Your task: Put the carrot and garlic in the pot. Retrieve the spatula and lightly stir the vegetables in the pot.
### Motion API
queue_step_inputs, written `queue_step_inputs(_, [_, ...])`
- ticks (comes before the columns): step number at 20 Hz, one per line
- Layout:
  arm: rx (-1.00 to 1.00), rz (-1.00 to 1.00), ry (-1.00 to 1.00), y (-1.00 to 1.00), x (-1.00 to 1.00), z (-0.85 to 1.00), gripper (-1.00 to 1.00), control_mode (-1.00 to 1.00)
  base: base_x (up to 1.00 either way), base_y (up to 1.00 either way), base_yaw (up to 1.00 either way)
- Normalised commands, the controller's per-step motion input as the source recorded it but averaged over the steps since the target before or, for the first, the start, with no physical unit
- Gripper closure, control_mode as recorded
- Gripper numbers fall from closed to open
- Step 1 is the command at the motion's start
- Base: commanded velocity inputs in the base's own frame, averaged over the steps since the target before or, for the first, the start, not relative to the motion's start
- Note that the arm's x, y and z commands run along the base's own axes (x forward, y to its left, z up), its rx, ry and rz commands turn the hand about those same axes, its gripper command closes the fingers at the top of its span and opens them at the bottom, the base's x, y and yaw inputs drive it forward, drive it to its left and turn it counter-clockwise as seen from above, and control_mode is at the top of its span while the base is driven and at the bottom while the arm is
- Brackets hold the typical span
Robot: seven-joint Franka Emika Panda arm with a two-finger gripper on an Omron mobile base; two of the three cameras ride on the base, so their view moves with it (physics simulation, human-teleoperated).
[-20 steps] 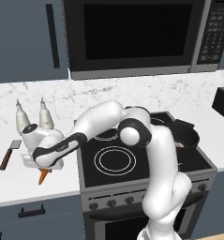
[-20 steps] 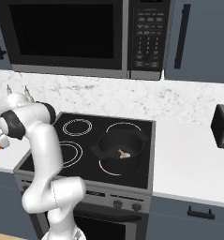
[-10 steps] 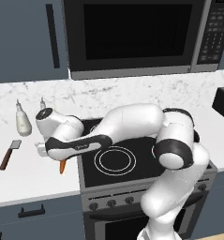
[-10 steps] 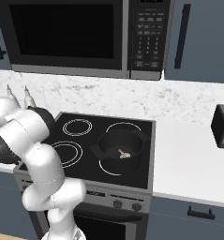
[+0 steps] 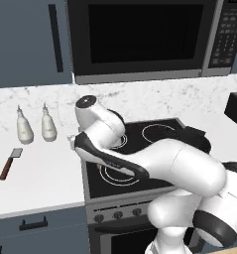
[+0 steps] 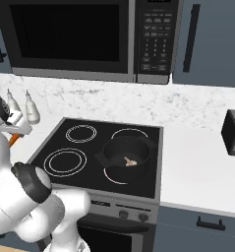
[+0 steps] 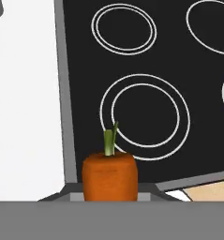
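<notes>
I have the one carrot (image 7: pixel 109 176) clamped in the gripper (image 7: pixel 109 194), low centre of the hand view, over the stove's front-left ring. One garlic (image 6: pixel 131 161) already lies in the single pot (image 6: pixel 127 153), centre of the right base view. Next I'd carry the carrot across and release it there. One spatula (image 5: pixel 10 162) waits at left on the surface (image 5: pixel 38 173), below two bottles (image 5: pixel 24 126).

One carrot (image 7: pixel 109 176) is counted, and one garlic bulb (image 6: pixel 130 161), which lies inside the single black pot (image 6: pixel 126 157). One spatula (image 5: pixel 10 162) is seen on the counter. Two white bottles (image 5: pixel 24 126) are counted beside it. Four rings (image 6: pixel 65 162) are marked on the one stove (image 6: pixel 50 147). One toaster (image 6: pixel 234 133) and one microwave (image 6: pixel 70 37) are counted.
</notes>
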Motion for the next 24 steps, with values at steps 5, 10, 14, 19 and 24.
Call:
queue_step_inputs(5, [-0.08, 0.1, -0.21, -1.0, -0.21, 0.51, 1.0, -1.0, 0.0, 0.0, 0.0])
queue_step_inputs(10, [-0.05, 0.12, -0.13, -1.0, -0.12, 0.46, 1.0, -1.0, 0.0, 0.0, 0.0])
queue_step_inputs(14, [0.0, 0.15, -0.03, -1.0, -0.13, 0.41, 1.0, -1.0, 0.0, 0.0, 0.0])
queue_step_inputs(19, [0.03, 0.16, -0.02, -1.0, -0.06, 0.1, 1.0, -1.0, 0.0, 0.0, 0.0])
queue_step_inputs(24, [0.02, 0.2, -0.04, -1.0, -0.01, 0.09, 1.0, -1.0, 0.0, 0.0, 0.0])
